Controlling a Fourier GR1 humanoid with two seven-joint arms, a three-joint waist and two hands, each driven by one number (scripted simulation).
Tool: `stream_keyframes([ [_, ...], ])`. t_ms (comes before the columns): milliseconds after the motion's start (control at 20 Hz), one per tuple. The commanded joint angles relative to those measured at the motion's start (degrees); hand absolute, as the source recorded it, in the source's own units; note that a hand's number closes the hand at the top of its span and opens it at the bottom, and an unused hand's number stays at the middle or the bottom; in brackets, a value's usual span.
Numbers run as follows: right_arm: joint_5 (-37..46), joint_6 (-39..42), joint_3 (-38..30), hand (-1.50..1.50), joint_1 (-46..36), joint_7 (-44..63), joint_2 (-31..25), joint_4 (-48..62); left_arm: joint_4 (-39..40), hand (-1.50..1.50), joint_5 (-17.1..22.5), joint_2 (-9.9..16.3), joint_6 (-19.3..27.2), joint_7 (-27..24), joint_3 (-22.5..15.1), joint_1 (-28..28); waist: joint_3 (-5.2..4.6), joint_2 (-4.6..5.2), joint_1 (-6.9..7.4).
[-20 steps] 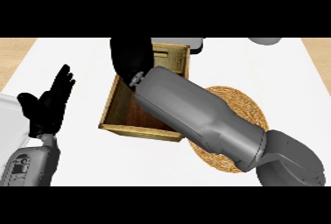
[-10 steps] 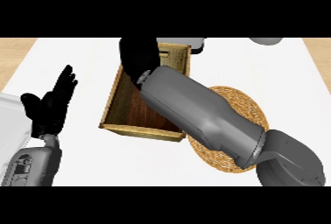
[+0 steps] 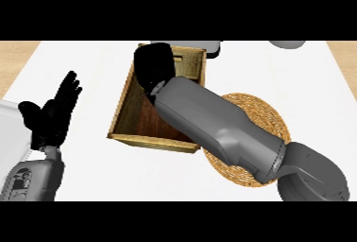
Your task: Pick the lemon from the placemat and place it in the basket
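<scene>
Placement is the step in hand. Right hand (image 3: 155,66) hangs over the far end of the wooden basket (image 3: 120,118), its forearm crossing from the woven placemat (image 3: 268,118). Whether its fingers are curled or spread cannot be told from here, and the lemon is not visible; no lemon lies on the exposed part of the placemat. Left hand (image 3: 52,116) rests open at the left edge, fingers up. Next move, as judged: confirm release inside the basket walls, then lift clear.

The basket (image 3: 132,116) is light tan wood with a reddish-brown floor. Just right of it, the round placemat (image 3: 268,118) shows golden-brown woven rings.
</scene>
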Motion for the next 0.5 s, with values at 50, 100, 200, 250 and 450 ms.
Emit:
stream_keyframes([
  [50,-3.5,1.1,-0.2,1.5,0.7,1.5,0.0,0.4,0.7,0.0,1.0,1.7,-1.8,0.1,1.1,-0.6,-0.01,0.07,0.2],
  [100,-4.2,2.9,-1.6,1.5,0.0,2.6,0.0,0.6,0.4,0.0,0.3,1.3,-0.5,1.4,1.0,-1.3,0.02,-0.12,-0.52],
  [200,-3.1,1.9,-1.0,1.5,1.5,1.0,0.0,3.6,-3.0,0.0,-0.3,0.2,0.3,1.8,-0.2,0.8,0.04,-0.15,-0.48],
  [250,-4.1,2.9,1.3,1.5,1.9,5.2,0.0,0.1,1.8,0.0,-0.9,0.3,0.9,1.9,0.1,-4.4,0.0,0.04,-0.38],
  [450,-4.0,-0.9,-0.1,-1.5,2.2,7.2,0.0,1.1,-0.8,0.0,-1.0,-0.4,1.6,1.4,0.1,-0.7,0.03,-0.15,-0.57],
])
